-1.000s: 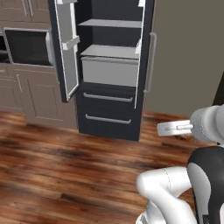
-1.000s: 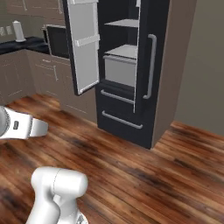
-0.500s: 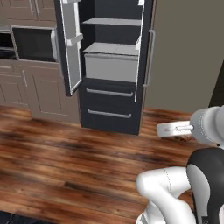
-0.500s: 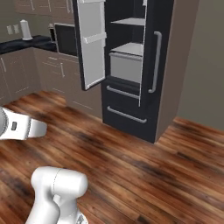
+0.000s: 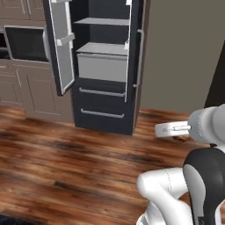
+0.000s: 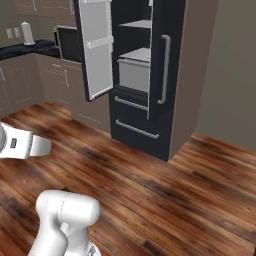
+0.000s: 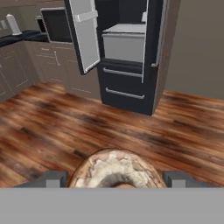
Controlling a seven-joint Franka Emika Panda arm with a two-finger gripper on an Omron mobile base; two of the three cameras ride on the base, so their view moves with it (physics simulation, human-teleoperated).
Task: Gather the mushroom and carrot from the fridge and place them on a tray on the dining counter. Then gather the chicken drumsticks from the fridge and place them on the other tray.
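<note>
Tool (image 7: 114, 179): fingers apart around a mushroom (image 7: 116, 170).
Fridge (image 7: 131, 57): well ahead of tool, left door open.

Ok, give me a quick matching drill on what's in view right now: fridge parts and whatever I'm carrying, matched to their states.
Things:
1. fridge's left door
2. fridge's right door
3. mushroom
4. fridge's two drawers

States:
A. gripped between the fingers
B. swung open, pale inner side showing
C. pushed in, below the open compartment
D. open, with a long grey upright handle

Pairs: 1-B, 2-D, 3-A, 4-C
</note>
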